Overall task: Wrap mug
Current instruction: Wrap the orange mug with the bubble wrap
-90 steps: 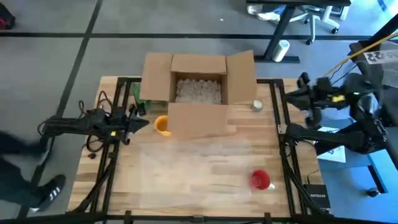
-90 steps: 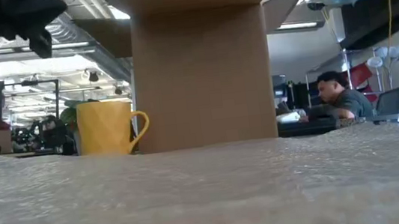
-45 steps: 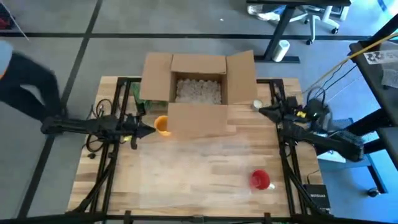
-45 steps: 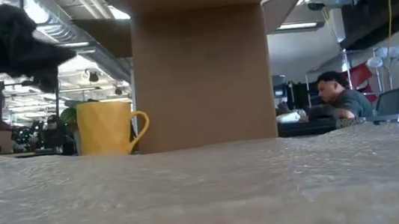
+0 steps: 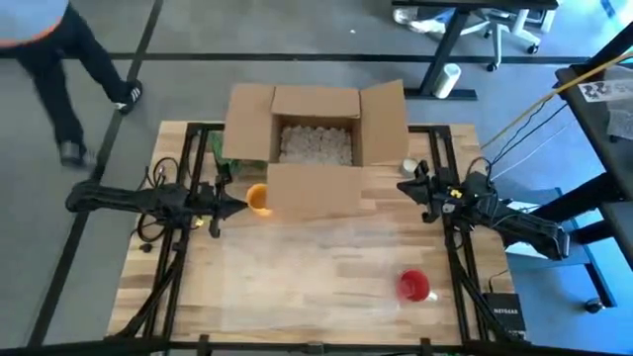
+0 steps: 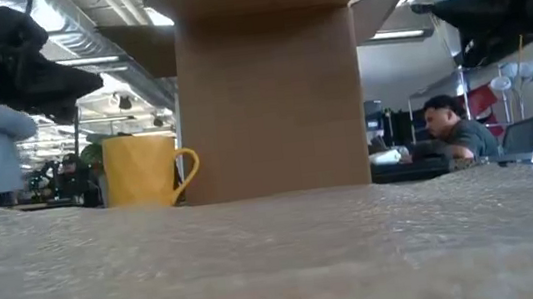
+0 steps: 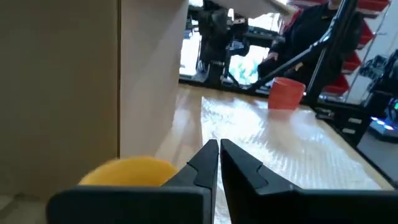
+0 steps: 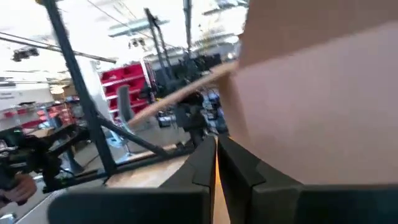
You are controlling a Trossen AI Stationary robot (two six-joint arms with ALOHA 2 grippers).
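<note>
A yellow mug (image 5: 257, 198) stands upright on the table by the left front corner of the open cardboard box (image 5: 315, 148); the low view shows that mug (image 6: 143, 169) with its handle toward the box. A red mug (image 5: 413, 286) stands at the near right, on the edge of a clear bubble-wrap sheet (image 5: 326, 262) spread flat on the table. My left gripper (image 5: 240, 204) is shut, just left of the yellow mug (image 7: 127, 171), pointing right. My right gripper (image 5: 403, 187) is shut and hangs by the box's right side, pointing left.
The box (image 6: 270, 89) is filled with packing peanuts and its flaps stand open. A small pale round thing (image 5: 408, 165) lies right of the box. A person (image 5: 59, 59) walks on the floor beyond the table's far left corner. Bare wood (image 5: 178, 287) lies at the near left.
My right arm has swung in from beyond the table's right edge, over the table to the box's right side. My left gripper has come down a little and toward the near edge, beside the yellow mug. A person has walked along the table's left side toward the far end.
</note>
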